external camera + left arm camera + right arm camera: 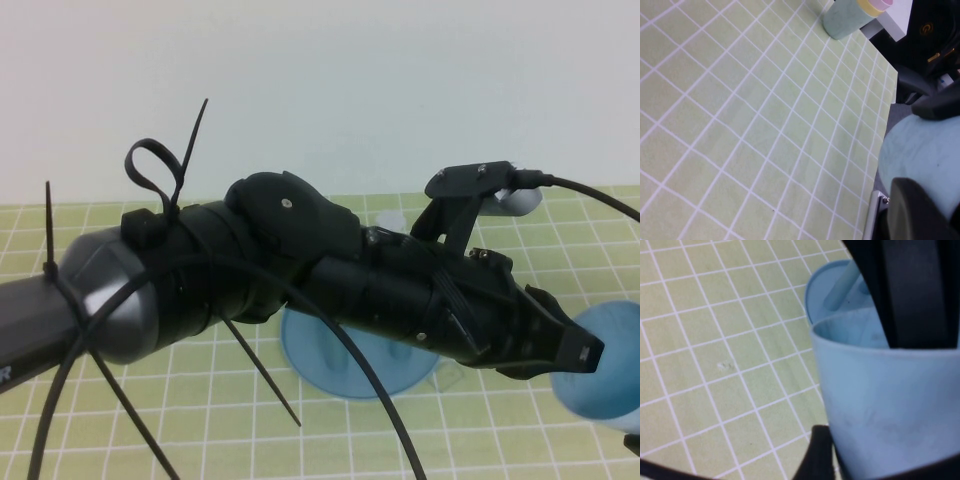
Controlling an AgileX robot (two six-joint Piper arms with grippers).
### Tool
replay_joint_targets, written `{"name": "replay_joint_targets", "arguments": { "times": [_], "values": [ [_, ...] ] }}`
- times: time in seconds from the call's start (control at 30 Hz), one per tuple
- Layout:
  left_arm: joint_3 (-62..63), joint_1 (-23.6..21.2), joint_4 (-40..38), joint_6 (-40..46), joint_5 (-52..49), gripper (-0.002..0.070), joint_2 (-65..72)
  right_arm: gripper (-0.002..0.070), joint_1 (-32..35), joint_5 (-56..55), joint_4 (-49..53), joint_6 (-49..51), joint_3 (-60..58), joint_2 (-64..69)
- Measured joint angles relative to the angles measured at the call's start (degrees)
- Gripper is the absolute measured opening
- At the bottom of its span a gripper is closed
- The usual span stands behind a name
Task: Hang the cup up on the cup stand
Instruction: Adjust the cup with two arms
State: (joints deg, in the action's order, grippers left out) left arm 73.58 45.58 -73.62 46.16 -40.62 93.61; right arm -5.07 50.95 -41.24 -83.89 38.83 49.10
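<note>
The cup (605,375) is above the far right of the table, a small pale blue tumbler of smooth matte plastic, tapered and without a handle. It is held in the air, mouth up, and the right wrist view looks down past its thin rim into the hollow. The right gripper (875,380) is close around it, with black parts of it showing against the cup's wall and over its mouth. Whether it is clamped on the cup or only set about it, I cannot tell. The left gripper (578,352) is clenched shut, its blunt black tip just at the cup's left edge; from here contact cannot be judged. The left arm (300,270) reaches across the scene from the left, bulky, black and grey, with thin black cable ties (175,165) sticking out of it and a cable looping below. Behind the arm, left of the cup and apart from it, sits the cup stand (330,365), a round glossy blue dish mostly hidden by the arm. The cup stand rests on a yellow-green mat (480,420) ruled in white squares. In the left wrist view, a stack of nested cups, pale green, yellow and pink, stands far off on the mat.
</note>
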Motion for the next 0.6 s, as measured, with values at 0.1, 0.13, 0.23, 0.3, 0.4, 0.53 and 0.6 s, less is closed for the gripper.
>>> {"name": "replay_joint_targets", "arguments": {
  "times": [0.1,0.13,0.23,0.3,0.4,0.53,0.6],
  "values": [
    [0.00,0.00,-0.13,0.00,0.00,0.0000,0.00,0.0608,0.00,0.00,0.00,-0.09,0.00,0.00],
    [0.00,0.00,-0.13,0.00,0.00,0.0000,0.00,0.0604,0.00,0.00,0.00,-0.09,0.00,0.00],
    [0.00,0.00,-0.13,0.00,0.00,0.0001,0.00,0.0601,0.00,0.00,0.00,-0.09,0.00,0.00],
    [0.00,0.00,-0.13,0.00,0.00,0.0001,0.00,0.0601,0.00,0.00,0.00,-0.09,0.00,0.00],
    [0.00,0.00,-0.13,0.70,0.00,0.0005,0.00,0.0601,0.00,0.00,0.00,-0.09,0.00,0.00],
    [0.00,-0.55,0.01,1.11,0.00,0.0099,0.00,0.0601,0.00,0.00,0.00,-0.09,0.00,0.00],
    [0.00,-1.41,0.01,0.44,-0.94,0.0171,0.00,0.0600,0.00,0.14,0.00,-0.09,0.00,0.00]
  ]
}}
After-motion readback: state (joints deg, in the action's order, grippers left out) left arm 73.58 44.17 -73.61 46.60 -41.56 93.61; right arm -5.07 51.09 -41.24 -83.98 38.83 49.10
